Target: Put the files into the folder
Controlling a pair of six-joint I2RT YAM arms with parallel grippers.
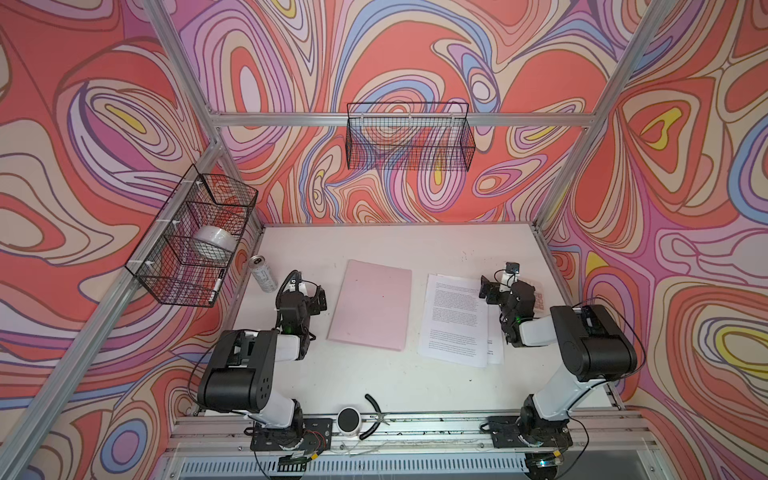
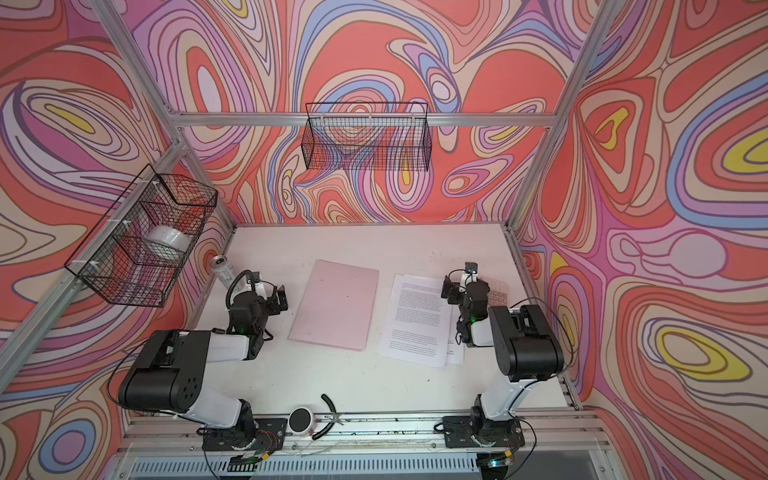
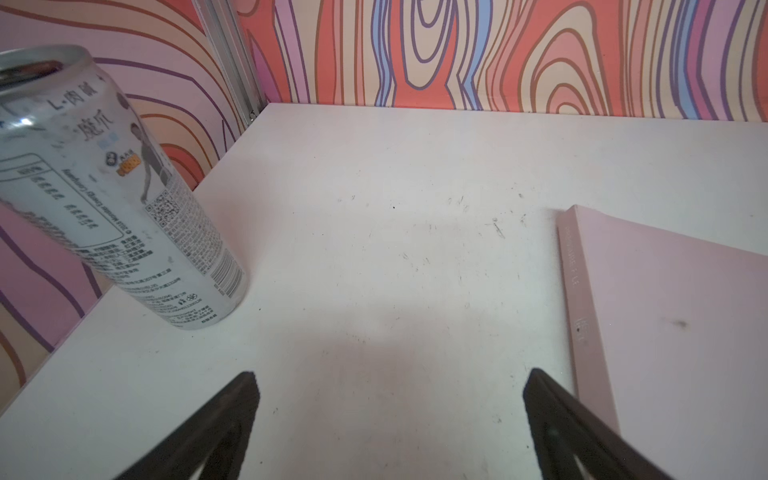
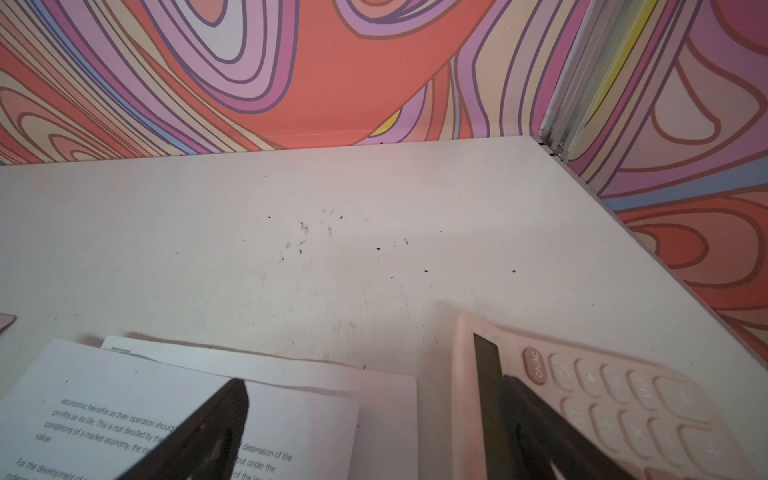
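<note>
Pink folder (image 1: pixel 370 305) lying closed on the table (image 1: pixel 374 374), files (image 1: pixel 455 318) stacked just beside it, apart; left gripper (image 3: pixel 390 374) spread wide, empty, between can (image 1: pixel 263 274) and folder; right gripper (image 4: pixel 374 381) splayed, empty, above files and calculator (image 4: pixel 602 395)

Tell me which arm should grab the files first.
Right. The right tool, open, hangs at the edge of the files; the left tool is left of the closed folder, beside the can.
</note>
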